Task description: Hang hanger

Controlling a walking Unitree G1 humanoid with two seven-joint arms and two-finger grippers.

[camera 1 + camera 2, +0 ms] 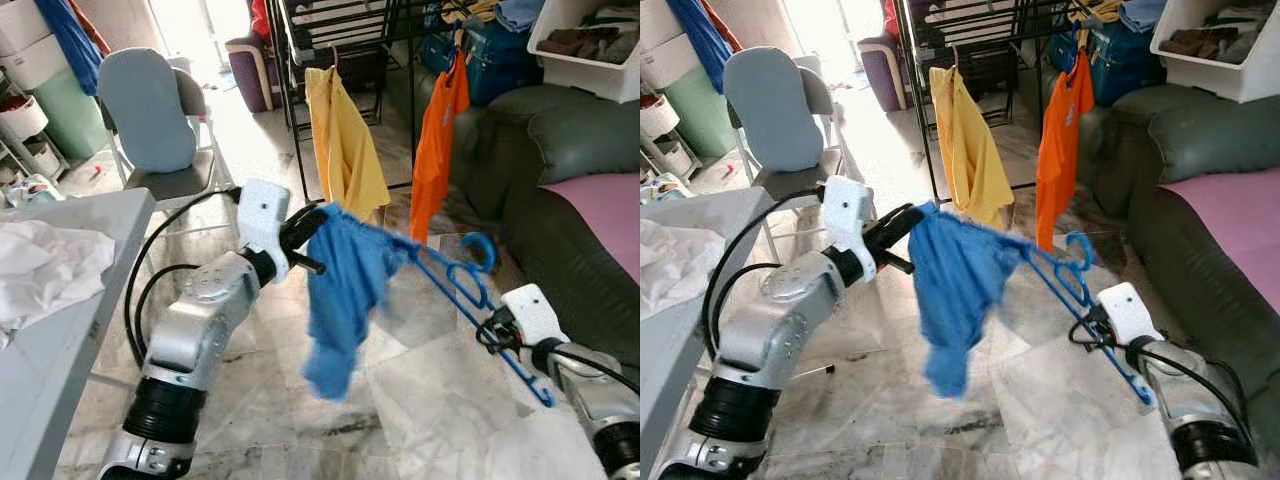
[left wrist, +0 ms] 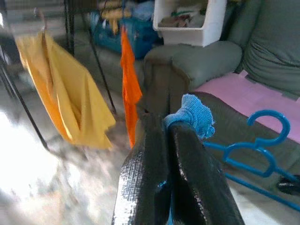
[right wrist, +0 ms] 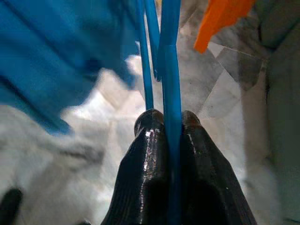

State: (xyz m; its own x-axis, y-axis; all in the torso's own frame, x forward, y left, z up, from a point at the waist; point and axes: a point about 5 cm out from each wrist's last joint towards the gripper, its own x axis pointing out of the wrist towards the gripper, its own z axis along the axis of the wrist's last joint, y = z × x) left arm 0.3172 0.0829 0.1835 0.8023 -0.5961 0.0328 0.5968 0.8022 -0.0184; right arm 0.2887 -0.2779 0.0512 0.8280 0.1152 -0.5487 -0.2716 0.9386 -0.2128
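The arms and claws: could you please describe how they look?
Both arms are silver metal with black ribbed joint rings and a white block at the wrist, trailed by looping black cables. The left claw and right claw each have two long, glossy black fingers with a fine texture.

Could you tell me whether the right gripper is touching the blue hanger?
Touching: in the right wrist view, the right gripper has both black fingers pressed against the blue hanger.

A blue cloth (image 1: 345,290) hangs on a blue hanger (image 1: 462,285). At 12 o'clock a yellow shirt (image 1: 343,145) and an orange shirt (image 1: 437,150) hang from a black rack (image 1: 350,30). The floor (image 1: 430,400) is pale marbled tile. The sofa (image 1: 570,180) at 3 o'clock is grey-green with a pink cover (image 1: 607,210). The chair (image 1: 150,115) at 10 o'clock is light blue.
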